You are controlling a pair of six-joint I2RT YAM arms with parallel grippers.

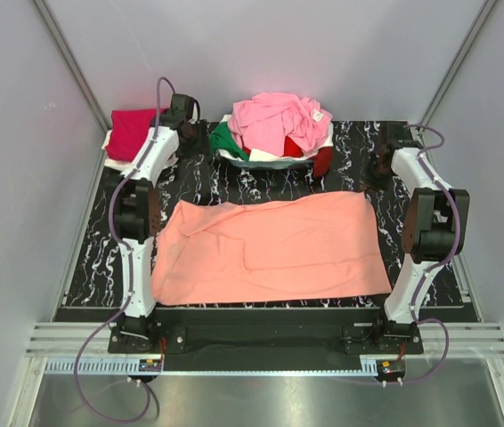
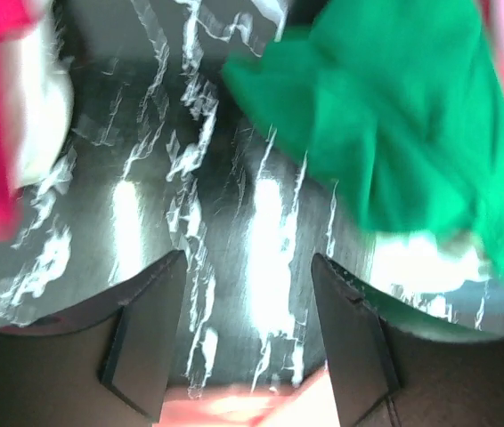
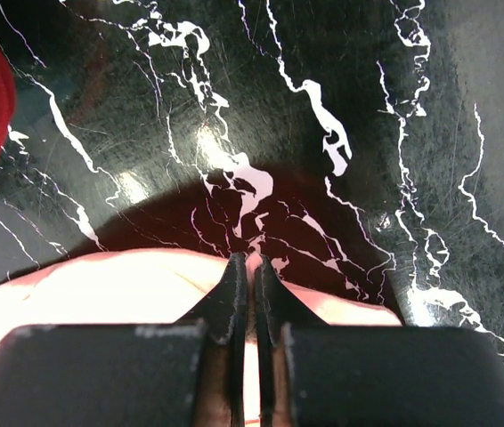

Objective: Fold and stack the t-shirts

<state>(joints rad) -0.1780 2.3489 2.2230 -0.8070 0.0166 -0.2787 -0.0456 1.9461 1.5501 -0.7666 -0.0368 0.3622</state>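
Observation:
The salmon-orange t-shirt (image 1: 270,249) lies spread flat across the black marble mat (image 1: 199,182). My right gripper (image 1: 382,165) sits by its far right corner. In the right wrist view that gripper (image 3: 250,260) is shut, with a sliver of salmon cloth (image 3: 127,289) pinched at the tips. My left gripper (image 1: 191,135) is at the far left, near the heap. In the left wrist view the left gripper (image 2: 247,267) stands open over bare mat and holds nothing. A strip of salmon cloth (image 2: 234,409) shows below it.
A heap at the back middle has a light pink shirt (image 1: 279,120) on top, over green (image 1: 227,140), white (image 1: 270,162) and red (image 1: 321,160) ones. A crimson-magenta shirt (image 1: 132,133) lies folded at the back left over white cloth (image 1: 111,142). Grey walls enclose the table.

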